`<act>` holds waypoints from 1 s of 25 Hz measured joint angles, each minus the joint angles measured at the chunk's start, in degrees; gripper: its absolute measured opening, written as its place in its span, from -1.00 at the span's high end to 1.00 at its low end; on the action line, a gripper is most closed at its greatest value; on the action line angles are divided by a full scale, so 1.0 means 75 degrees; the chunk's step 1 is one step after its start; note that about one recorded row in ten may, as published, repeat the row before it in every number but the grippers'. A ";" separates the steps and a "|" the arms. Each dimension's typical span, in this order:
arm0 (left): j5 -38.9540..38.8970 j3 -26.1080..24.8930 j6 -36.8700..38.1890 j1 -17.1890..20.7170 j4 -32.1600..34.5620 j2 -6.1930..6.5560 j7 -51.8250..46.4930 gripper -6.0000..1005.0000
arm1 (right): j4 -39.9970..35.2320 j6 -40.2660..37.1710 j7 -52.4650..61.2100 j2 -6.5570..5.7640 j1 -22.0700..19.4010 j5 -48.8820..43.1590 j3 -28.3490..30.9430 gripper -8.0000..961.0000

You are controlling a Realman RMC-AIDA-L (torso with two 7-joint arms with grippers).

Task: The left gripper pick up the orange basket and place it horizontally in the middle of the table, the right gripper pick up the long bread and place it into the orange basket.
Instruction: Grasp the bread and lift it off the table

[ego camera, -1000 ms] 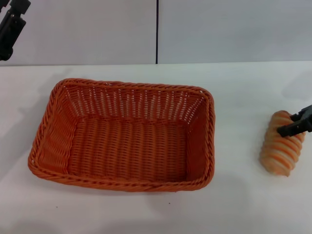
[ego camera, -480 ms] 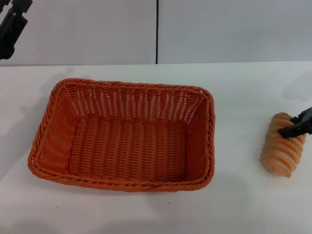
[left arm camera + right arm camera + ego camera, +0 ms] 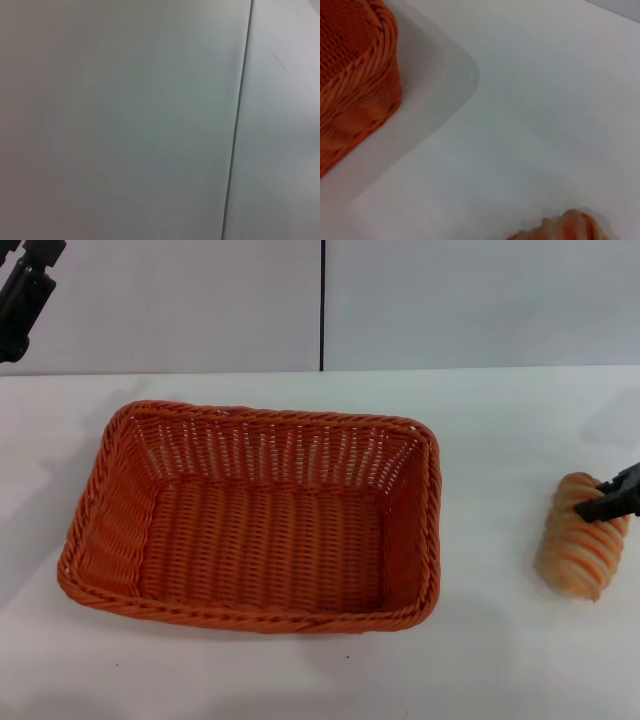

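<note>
The orange basket (image 3: 250,515) sits lengthwise across the middle of the white table (image 3: 500,420), empty; its corner (image 3: 350,80) shows in the right wrist view. The long bread (image 3: 575,545), striped orange and cream, lies on the table near the right edge, well clear of the basket. My right gripper (image 3: 592,497) reaches in from the right and is closing on the bread's far end. Only the bread's tip (image 3: 570,227) shows in the right wrist view. My left gripper (image 3: 20,295) hangs high at the far left, away from the basket.
A light grey wall with a dark vertical seam (image 3: 322,305) stands behind the table. The left wrist view shows only that wall and seam (image 3: 237,125). Bare tabletop lies between the basket and the bread.
My right gripper has drawn slightly to the right, and the bread has shifted a little with it. The basket and the left arm have not moved.
</note>
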 joint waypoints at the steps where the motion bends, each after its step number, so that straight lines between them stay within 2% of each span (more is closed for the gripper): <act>1: 0.0000 0.0000 0.0000 0.0002 0.0000 0.0000 0.0000 -0.12 | -0.0003 -0.0003 0.0000 -0.0001 -0.0003 0.0004 0.0013 0.24; 15: 0.0000 -0.0040 0.0000 0.0002 0.0000 0.0000 0.0001 -0.12 | -0.0358 -0.0017 -0.0001 0.0035 -0.0113 0.0074 0.0298 0.38; 17: 0.0000 -0.0045 0.0007 -0.0007 0.0000 0.0000 0.0000 -0.12 | -0.0526 -0.0023 0.0000 0.0070 -0.0150 0.0075 0.0521 0.40; 21: 0.0000 -0.0051 0.0018 -0.0017 0.0001 0.0000 0.0004 -0.12 | -0.1223 -0.0028 0.0027 0.0252 -0.0327 0.0349 0.1326 0.43; 25: 0.0000 -0.0067 0.0021 -0.0025 0.0007 0.0000 0.0018 -0.12 | -0.2023 0.0099 0.0046 0.0328 -0.0715 0.1628 0.1777 0.46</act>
